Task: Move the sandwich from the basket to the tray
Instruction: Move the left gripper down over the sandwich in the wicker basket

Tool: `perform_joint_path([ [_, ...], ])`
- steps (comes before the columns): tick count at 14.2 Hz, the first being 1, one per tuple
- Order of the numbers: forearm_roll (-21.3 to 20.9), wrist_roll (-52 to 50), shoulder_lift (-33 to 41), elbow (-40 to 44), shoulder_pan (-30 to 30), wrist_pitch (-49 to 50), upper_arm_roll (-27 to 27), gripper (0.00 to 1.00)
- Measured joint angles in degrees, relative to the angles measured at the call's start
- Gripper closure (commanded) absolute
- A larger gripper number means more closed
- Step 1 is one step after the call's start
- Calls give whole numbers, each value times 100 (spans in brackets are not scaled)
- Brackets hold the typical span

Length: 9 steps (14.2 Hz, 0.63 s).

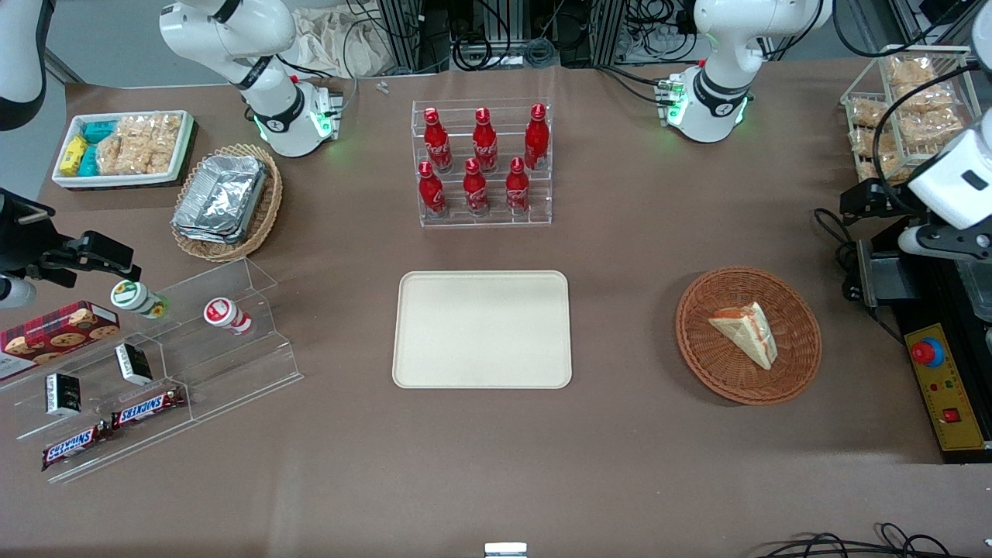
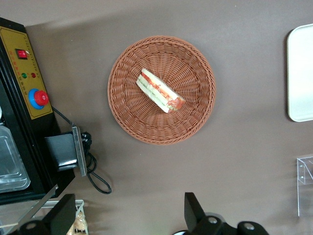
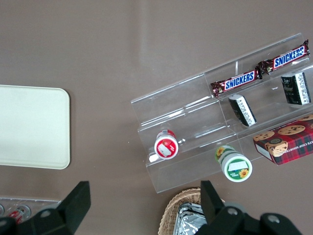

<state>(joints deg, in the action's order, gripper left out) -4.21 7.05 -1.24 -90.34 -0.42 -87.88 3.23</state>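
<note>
Sandwich [image 1: 746, 330] lies in basket [image 1: 790, 372], untouched. Basket sits on desk [image 1: 635, 434], well apart from tray [image 1: 482, 328], toward working arm's end. Hand [image 2: 129, 215] hovers high above desk beside basket, fingers [image 2: 194, 208] spread wide, gripping nothing; arm cut off at frame edge, but front view shows hand. Left wrist view shows only tray's edge and sandwich's red-green filling face; front view mostly bread.
</note>
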Motion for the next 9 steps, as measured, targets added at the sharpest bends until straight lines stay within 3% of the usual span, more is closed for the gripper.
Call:
perform_joint_path([
  [4,-14,-212,-23,11,-48,23,80,0],
  [9,265,-886,-292,-19,-48,-117,66,0],
])
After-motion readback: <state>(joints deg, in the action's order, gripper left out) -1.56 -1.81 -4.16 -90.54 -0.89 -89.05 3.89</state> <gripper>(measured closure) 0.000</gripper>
